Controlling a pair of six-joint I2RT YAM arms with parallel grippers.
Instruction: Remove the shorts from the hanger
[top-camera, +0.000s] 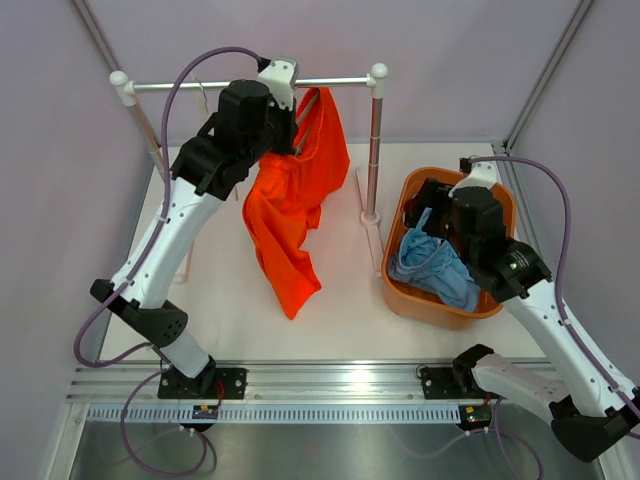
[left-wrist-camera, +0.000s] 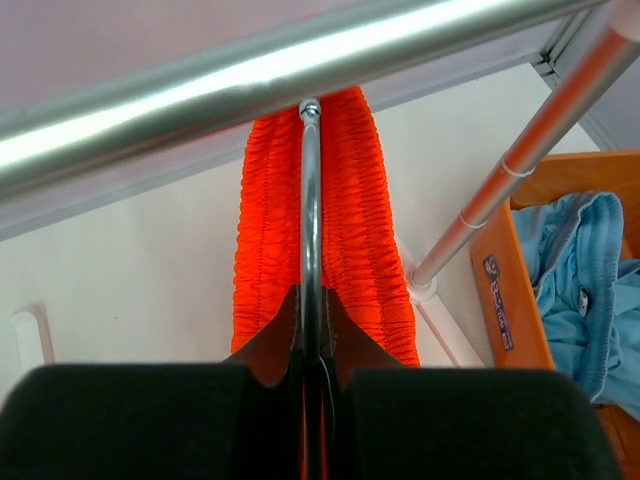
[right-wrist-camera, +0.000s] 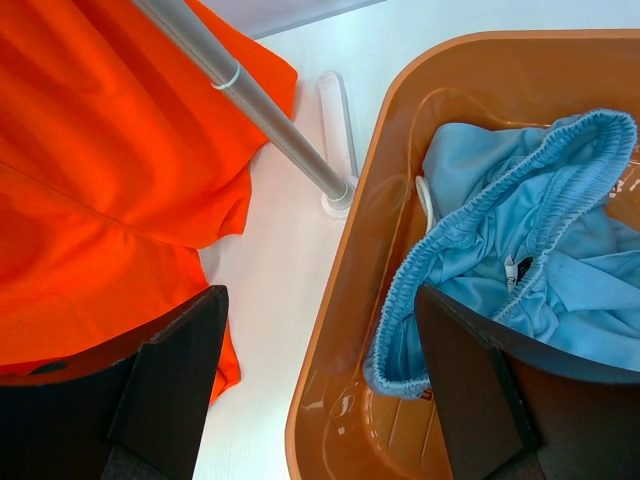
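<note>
Left gripper (left-wrist-camera: 312, 345): jaws clamped on hanger (left-wrist-camera: 310, 200) wire, just under rail (top-camera: 150, 87).
Orange shorts (top-camera: 290, 210): on hanger, draped below rail.
Tub (top-camera: 430, 312): right of rail's post, blue shorts (top-camera: 435, 265) inside.
Right gripper (right-wrist-camera: 320, 292): right of rail, over tub, jaws apart.

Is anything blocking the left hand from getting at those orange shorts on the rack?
Nothing visible does. The left hand is closed on the hanger's wire, and the gathered waistband of the orange shorts drapes down both sides of that wire, right at the fingertips. Only the rack's rail runs close above.
</note>
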